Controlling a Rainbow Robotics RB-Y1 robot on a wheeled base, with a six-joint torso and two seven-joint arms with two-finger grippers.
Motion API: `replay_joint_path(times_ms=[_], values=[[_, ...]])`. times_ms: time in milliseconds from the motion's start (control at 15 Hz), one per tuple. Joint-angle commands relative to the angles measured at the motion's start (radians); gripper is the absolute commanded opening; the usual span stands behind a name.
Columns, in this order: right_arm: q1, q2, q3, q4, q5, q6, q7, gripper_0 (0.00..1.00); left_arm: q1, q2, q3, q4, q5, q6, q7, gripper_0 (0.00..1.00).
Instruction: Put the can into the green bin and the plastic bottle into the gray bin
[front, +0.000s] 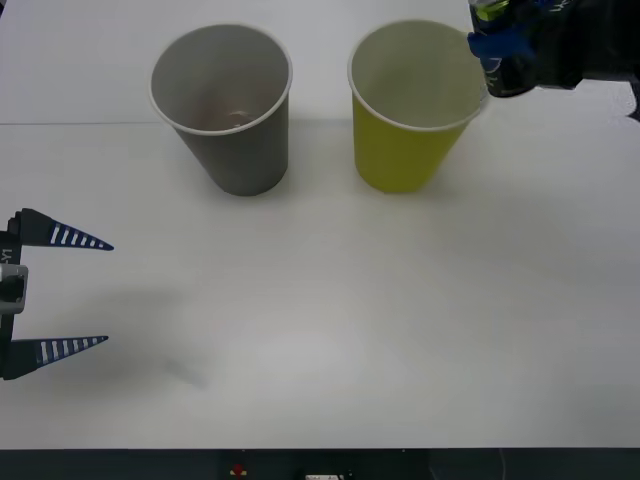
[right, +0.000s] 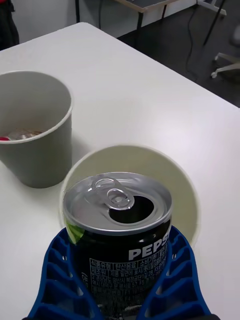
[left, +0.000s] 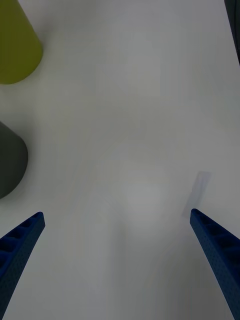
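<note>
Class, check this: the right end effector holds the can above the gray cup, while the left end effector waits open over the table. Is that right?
Not quite. The right end effector holds the can above the green bin, not the gray bin, as the right wrist view shows. The left end effector does wait open over the table.

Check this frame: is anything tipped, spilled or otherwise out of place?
Nothing stands out. The gray bin and green bin stand upright on the table. The right gripper holds the can upright above the green bin's rim. The left gripper waits open at the table's left edge.
</note>
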Motion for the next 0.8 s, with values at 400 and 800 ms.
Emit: replay_joint_path(times_ms=[400,800], values=[[-0.299,0.002,0.137,0.462,0.182,0.0,0.017,0.0,0.0,0.0,0.0,0.0,0.0,0.0,0.0,1.0],[-0.436,0.005,0.232,0.706,0.211,0.0,0.017,0.0,0.0,0.0,0.0,0.0,0.0,0.0,0.0,1.0]])
